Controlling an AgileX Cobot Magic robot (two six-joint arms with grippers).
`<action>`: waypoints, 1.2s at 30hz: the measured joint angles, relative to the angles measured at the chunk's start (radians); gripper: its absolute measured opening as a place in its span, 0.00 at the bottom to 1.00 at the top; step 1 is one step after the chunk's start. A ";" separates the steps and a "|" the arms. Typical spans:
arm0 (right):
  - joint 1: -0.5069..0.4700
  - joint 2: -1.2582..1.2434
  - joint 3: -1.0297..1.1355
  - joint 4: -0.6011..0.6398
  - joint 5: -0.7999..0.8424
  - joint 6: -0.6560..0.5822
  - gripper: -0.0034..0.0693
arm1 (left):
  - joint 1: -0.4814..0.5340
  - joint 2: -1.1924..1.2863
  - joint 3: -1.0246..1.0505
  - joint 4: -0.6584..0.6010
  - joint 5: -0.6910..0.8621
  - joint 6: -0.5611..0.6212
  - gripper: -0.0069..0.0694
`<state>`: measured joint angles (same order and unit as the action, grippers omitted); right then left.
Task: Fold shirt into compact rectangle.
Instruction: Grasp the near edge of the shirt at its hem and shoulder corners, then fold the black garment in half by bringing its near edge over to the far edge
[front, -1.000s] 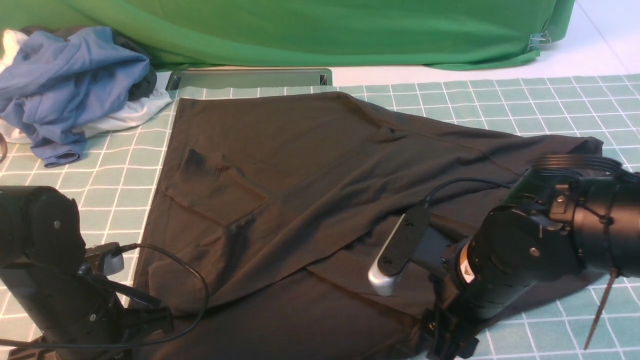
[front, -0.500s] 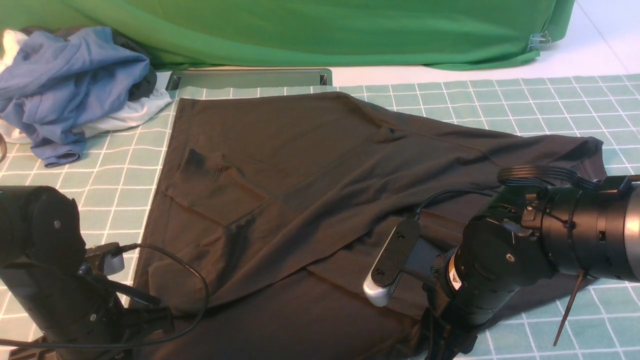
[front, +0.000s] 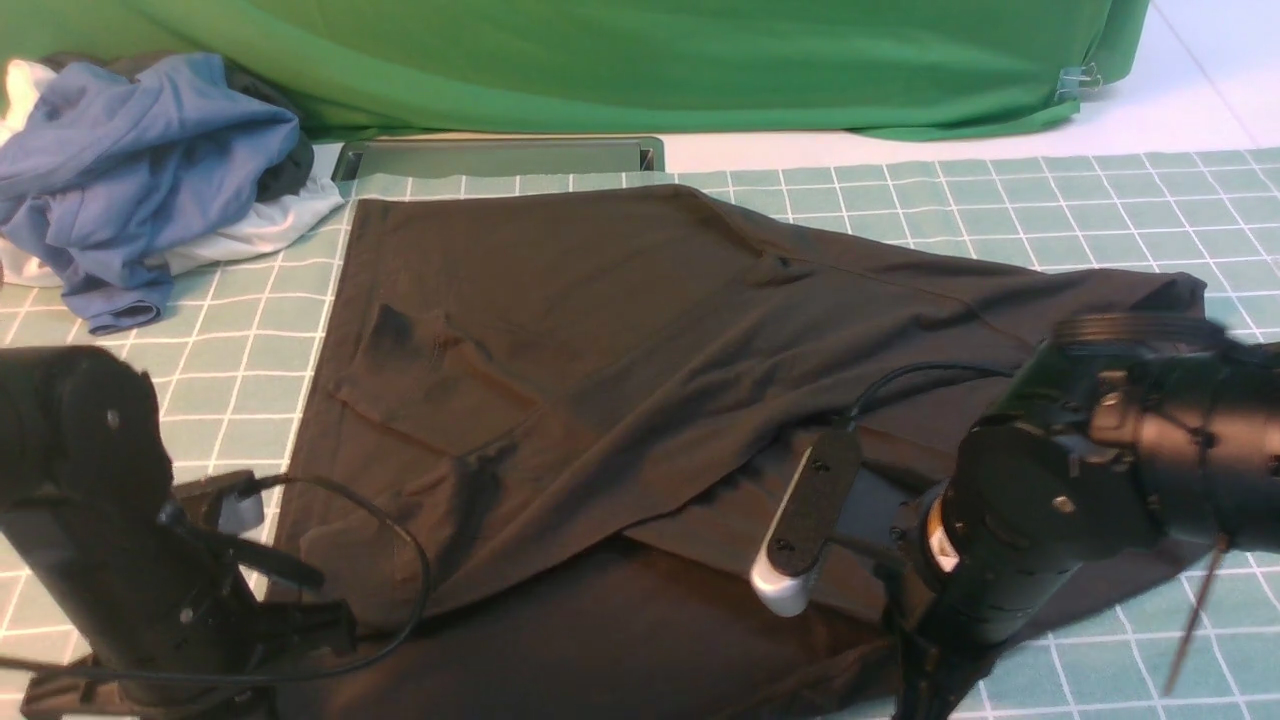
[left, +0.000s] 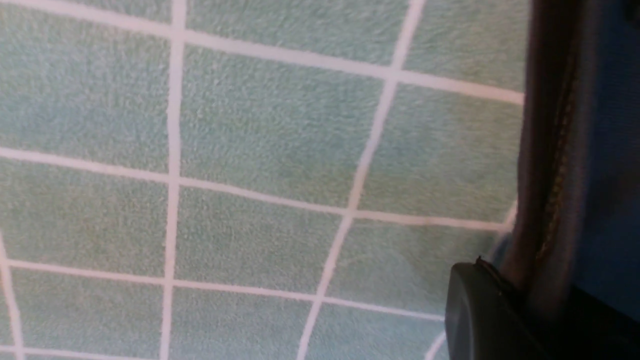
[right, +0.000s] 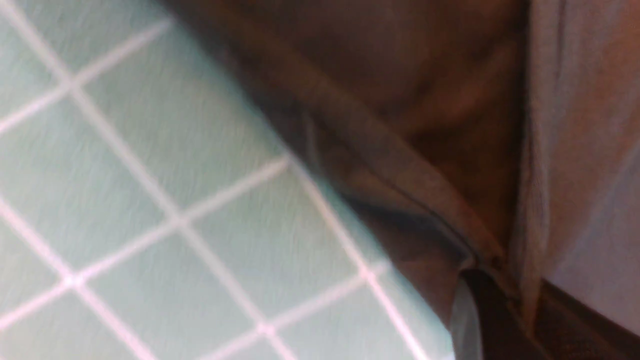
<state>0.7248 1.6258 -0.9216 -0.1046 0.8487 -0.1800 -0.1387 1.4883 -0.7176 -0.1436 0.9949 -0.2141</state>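
The black shirt (front: 620, 330) lies spread on the green checked mat (front: 1050, 200), with one flap folded diagonally across its near half. My left gripper (left: 525, 290) is at the shirt's near left corner. It is shut on the stitched hem (left: 550, 150), which runs up out of the jaws. My right gripper (right: 520, 300) is at the near right edge, shut on a bunched fold of the shirt (right: 400, 75). In the front view both sets of fingertips are hidden low behind the arms.
A pile of blue and white garments (front: 140, 170) sits at the far left. A grey tray (front: 500, 157) lies behind the shirt, below the green backdrop (front: 620, 60). Bare mat shows to the right of the shirt and to its left.
My right gripper has shut on the shirt's near right edge, after the arm dipped and came back up. The left arm has risen slightly, and the shirt's near edge has shifted.
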 joint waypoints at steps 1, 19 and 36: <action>0.000 -0.012 0.000 0.000 0.021 0.000 0.13 | 0.000 -0.009 -0.014 -0.001 0.014 0.004 0.13; 0.005 -0.100 0.090 0.064 0.272 0.167 0.12 | -0.001 -0.285 0.026 -0.016 0.189 0.007 0.13; 0.005 -0.264 0.166 0.024 0.187 0.219 0.12 | -0.001 -0.297 0.042 -0.060 0.062 -0.017 0.13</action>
<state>0.7300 1.3621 -0.7556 -0.0810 1.0361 0.0388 -0.1396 1.1909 -0.6755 -0.2040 1.0566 -0.2307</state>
